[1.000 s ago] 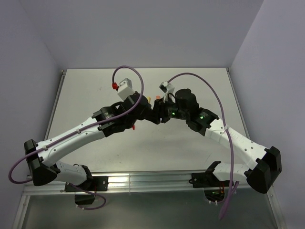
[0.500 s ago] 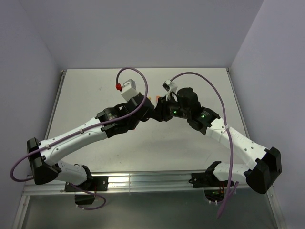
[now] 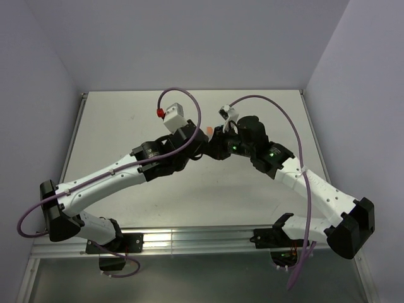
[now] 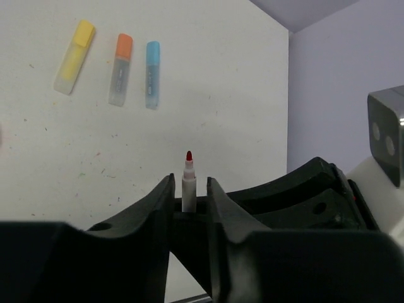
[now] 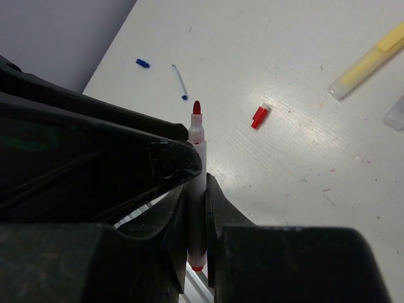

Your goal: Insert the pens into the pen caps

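The two grippers meet above the middle of the table [image 3: 120, 126]. A thin white pen with a red tip [image 5: 197, 158] stands upright, and my right gripper [image 5: 197, 208] is shut on its lower body. The same pen [image 4: 188, 170] sits between the fingers of my left gripper [image 4: 189, 183], which is slightly open with a small gap on each side. A small red cap [image 5: 259, 117] lies on the table beyond. A blue-tipped pen [image 5: 180, 82] and its blue cap [image 5: 142, 63] lie farther off. In the top view the arms hide the pen.
Three capped markers lie side by side on the table: yellow [image 4: 74, 57], orange [image 4: 120, 69] and light blue [image 4: 152, 74]. The yellow marker [image 5: 366, 63] also shows at the right wrist view's top right. Purple cables [image 3: 189, 101] arc over both wrists.
My right gripper has closed on the red-tipped pen. My left gripper, shut on it before, has loosened its jaws. Both wrists have shifted slightly to the right and away.
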Robot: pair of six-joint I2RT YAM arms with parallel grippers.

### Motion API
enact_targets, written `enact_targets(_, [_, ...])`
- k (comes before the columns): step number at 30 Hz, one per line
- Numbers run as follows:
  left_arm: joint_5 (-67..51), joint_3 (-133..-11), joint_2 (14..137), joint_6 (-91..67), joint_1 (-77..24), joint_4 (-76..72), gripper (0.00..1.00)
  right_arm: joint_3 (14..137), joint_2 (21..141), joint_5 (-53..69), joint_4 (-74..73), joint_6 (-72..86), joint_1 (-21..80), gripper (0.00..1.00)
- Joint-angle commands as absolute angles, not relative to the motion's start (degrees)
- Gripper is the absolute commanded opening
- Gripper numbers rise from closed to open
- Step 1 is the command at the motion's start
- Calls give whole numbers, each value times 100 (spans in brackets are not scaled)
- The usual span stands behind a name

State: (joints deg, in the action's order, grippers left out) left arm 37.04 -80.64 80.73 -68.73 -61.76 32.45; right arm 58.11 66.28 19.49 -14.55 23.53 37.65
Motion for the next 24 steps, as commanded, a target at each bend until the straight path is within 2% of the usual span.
enact_targets(1, [4165,-8577,8007,-6637,-6232,3313,33,5862,6390,1828,-1222,2285,3727,0])
enact_targets(3, [4297,-8692,7928,-6548,-6126,3357,43,5836,6363,1802,-1230,2268,3718,0])
enact_targets(8, [4491,-8781,7647,-6425,-5828,3656,51,5748,6285,1688,-1257,2241,3727,0])
enact_targets(14, [4271,-7885,7313,-6398,-5257,4095,50,5625,6126,1406,-1327,2267,3709,0])
enact_targets(18, [3754,-7025,7216,-5750,-4870,3666,49,5572,6100,1371,-1353,2268,3674,0])
enact_targets(20, [3368,-6909,7364,-5511,-4616,3542,49,5563,6108,1354,-1362,2268,3674,0])
enact_targets(24, [3348,-6934,8188,-5291,-4412,3726,50,5555,6056,1275,-1397,2276,3656,0])
